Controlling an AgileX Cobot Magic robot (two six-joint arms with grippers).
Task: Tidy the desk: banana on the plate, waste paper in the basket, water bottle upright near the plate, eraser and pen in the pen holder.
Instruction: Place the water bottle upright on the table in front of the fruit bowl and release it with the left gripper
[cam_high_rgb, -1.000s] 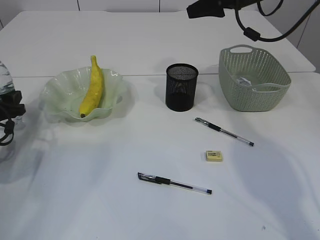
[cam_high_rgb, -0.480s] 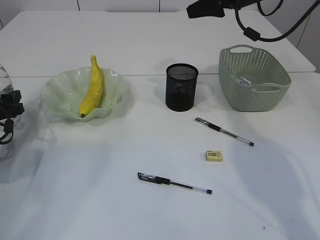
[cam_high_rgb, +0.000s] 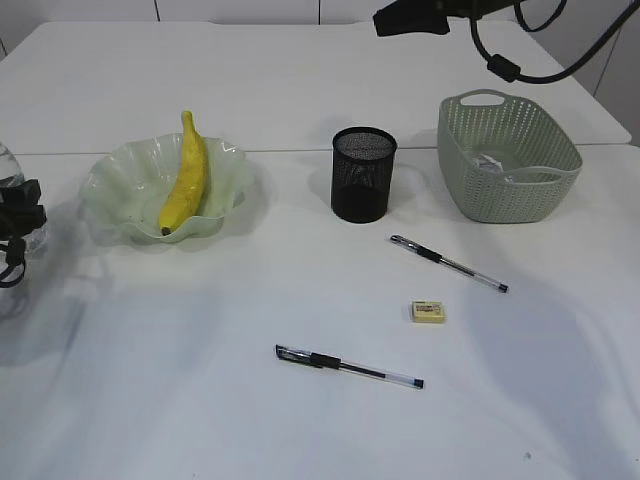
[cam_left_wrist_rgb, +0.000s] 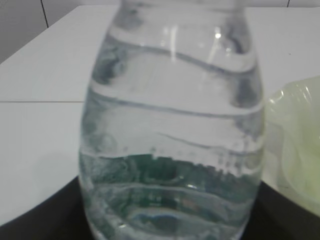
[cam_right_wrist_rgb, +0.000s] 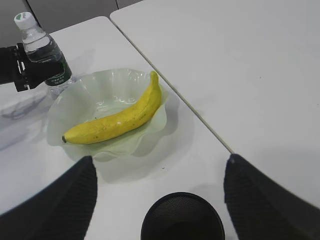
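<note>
**Roughly halfway: banana plated, bottle standing, pens and eraser still loose**

Already the banana (cam_high_rgb: 186, 178) lies in the pale green wavy plate (cam_high_rgb: 112, 178) at the left of the white desk (cam_high_rgb: 300, 430), its tip pointing toward the far edge. Just beside the plate's left rim the water bottle (cam_right_wrist_rgb: 44, 55) stands upright, white cap on top, with the left gripper (cam_right_wrist_rgb: 22, 67) around its body. The jaws of that gripper stand open, though this is hard to see: the left wrist view is filled by the clear bottle alone, and the right wrist view shows only the dark body of the gripper against the label (it has let go).

Something pale and crumpled, probably the waste paper (cam_high_rgb: 489, 161), rests inside the grey-green woven basket (cam_high_rgb: 470, 190) at the far right, so that step looks done.

Left to do, as far as can be judged: two pens and the eraser. One pen (cam_high_rgb: 447, 263) lies slantwise in front of the basket, near the black mesh pen holder (cam_high_rgb: 363, 175). The other pen (cam_high_rgb: 348, 366) lies nearer the front edge, well apart from the holder. The small yellow eraser (cam_high_rgb: 428, 311) sits between them. What the holder contains cannot be seen.

The right gripper (cam_right_wrist_rgb: 160, 195) hangs above the holder with its jaws spread wide, pinching nothing.
</note>
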